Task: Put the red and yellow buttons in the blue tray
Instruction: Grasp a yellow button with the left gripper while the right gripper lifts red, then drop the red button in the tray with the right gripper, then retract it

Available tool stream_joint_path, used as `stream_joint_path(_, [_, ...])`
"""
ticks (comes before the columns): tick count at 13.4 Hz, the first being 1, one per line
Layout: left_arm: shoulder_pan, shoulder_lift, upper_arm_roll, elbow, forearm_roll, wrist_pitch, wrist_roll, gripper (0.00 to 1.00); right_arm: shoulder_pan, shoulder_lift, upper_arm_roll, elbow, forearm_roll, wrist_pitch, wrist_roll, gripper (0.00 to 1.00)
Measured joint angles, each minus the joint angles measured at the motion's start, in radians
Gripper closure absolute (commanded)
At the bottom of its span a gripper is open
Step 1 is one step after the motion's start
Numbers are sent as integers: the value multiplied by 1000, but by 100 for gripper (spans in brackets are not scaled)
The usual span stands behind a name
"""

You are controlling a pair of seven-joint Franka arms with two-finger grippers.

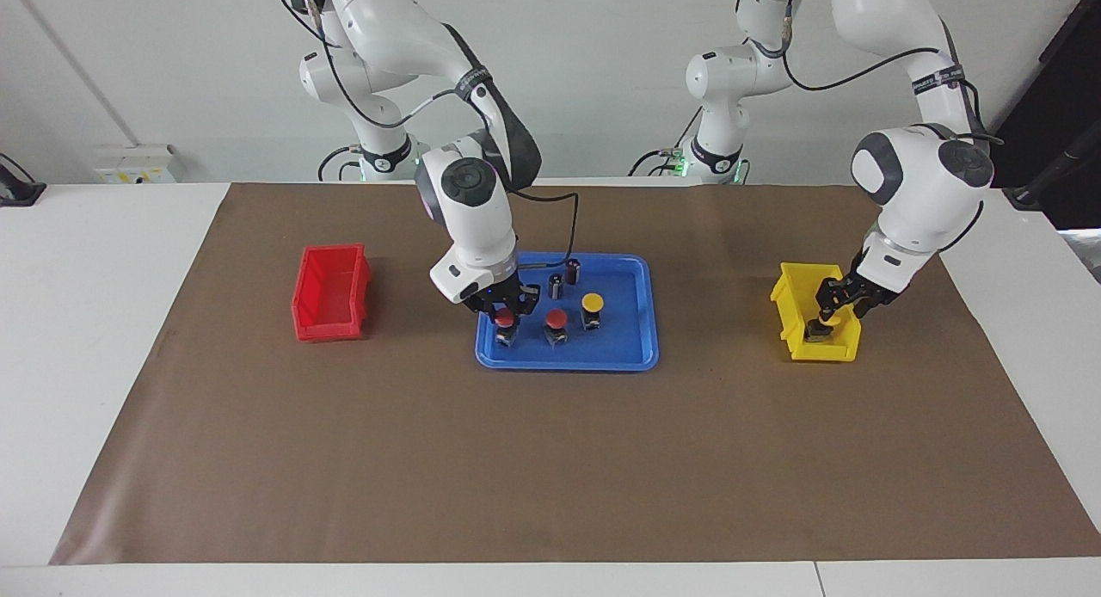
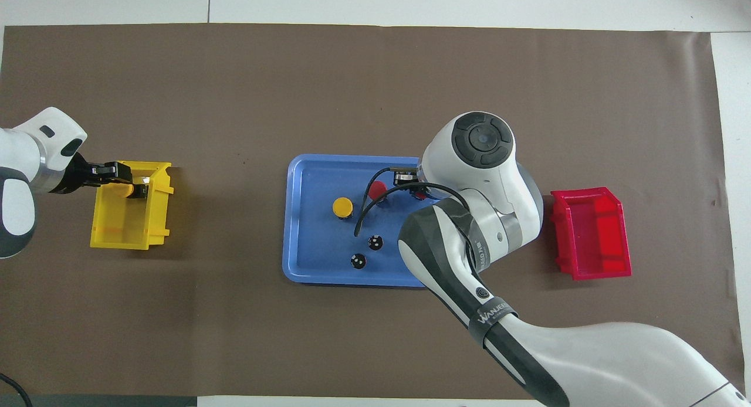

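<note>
Blue tray (image 1: pixel 647 322) sits mid-bench on the brown mat (image 1: pixel 550 459), with a red bin (image 1: pixel 331 292) toward the right arm's end and a yellow bin (image 1: pixel 808 349) toward the left arm's end. In the tray: a second red button (image 1: pixel 556 325) and a yellow button (image 1: pixel 592 310) stand upright side by side, apart from each other; two dark cylinders (image 1: pixel 564 277) stand nearer the robots than those, close together. Right claw (image 1: pixel 506 311) is low over the tray at the end toward the red bin, clamped on the first red button (image 1: pixel 505 326) — fingers together on its cap, black body hanging below, down at the tray floor; whether the body touches the floor I cannot tell. From overhead the right arm's wrist covers most of that button; only a sliver of red shows beside the uncovered red cap (image 2: pixel 376 189). Left claw (image 1: pixel 831 312) is down inside the yellow bin, its fingers either side of the last yellow button (image 2: pixel 123 190), which stands in the bin at the end farther from the robots. Fingers sit close around the cap, but whether they actually pinch it I cannot tell. Count by position — three buttons in or at the tray, one in the yellow bin. Red bin holds nothing visible.
</note>
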Motion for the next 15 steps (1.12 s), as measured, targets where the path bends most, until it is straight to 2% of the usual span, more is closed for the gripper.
stream_joint_path(1, [0, 0, 0, -8, 0, 11, 0, 37, 3, 2, 0, 0, 0, 2, 0, 8])
stream_joint_path(2, [0, 0, -1, -17, 0, 23, 0, 37, 3, 1, 0, 1, 0, 2, 0, 1])
stream_joint_path(4, [0, 0, -3, -26, 0, 32, 0, 37, 3, 0, -3, 12, -2, 2, 0, 1])
stream_joint_path(6, [0, 0, -3, -34, 0, 37, 0, 37, -7, -9, -14, 68, -4, -47, 0, 1])
stream_joint_path(10, [-1, 0, -5, -55, 0, 46, 0, 37, -101, -80, -22, 235, -48, -306, -5, 1])
stream_joint_path(13, [-1, 2, -6, -60, 0, 72, 0, 46, -205, -151, -26, 331, -58, -485, -55, 0])
stream_joint_path(15, [-1, 5, -6, -61, 0, 79, 0, 62, -282, -202, -29, 376, -59, -583, -144, 0])
